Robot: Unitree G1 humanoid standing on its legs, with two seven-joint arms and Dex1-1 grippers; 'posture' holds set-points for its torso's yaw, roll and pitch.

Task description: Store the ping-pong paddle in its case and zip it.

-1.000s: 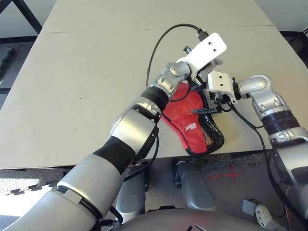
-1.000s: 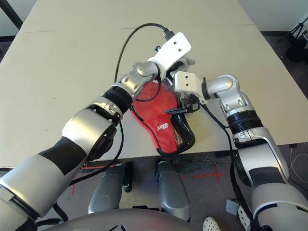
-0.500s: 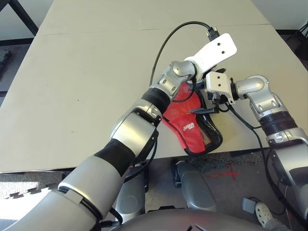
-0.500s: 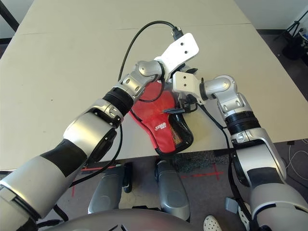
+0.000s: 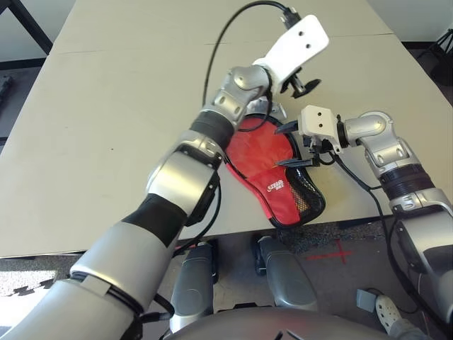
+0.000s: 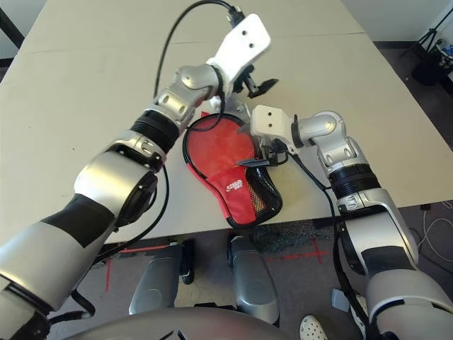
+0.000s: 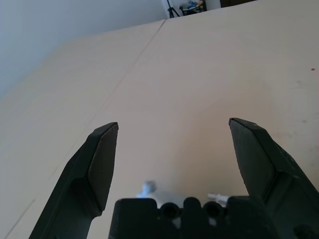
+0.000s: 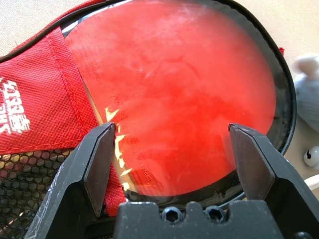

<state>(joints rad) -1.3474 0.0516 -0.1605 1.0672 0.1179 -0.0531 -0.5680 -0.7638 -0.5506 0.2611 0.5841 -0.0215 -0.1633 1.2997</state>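
Near the table's front edge, the ping-pong paddle (image 8: 174,94) sits inside the case (image 5: 283,188), flap down. Both the left gripper (image 7: 174,149) and right gripper (image 8: 172,149) gape empty (zipping apparently comes next).

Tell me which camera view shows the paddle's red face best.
The right wrist view: the ping-pong paddle lies close up under the case's clear window, between the right pincer's open fingers. Both eye views show it smaller, partly behind the arms. The left wrist view faces bare table.
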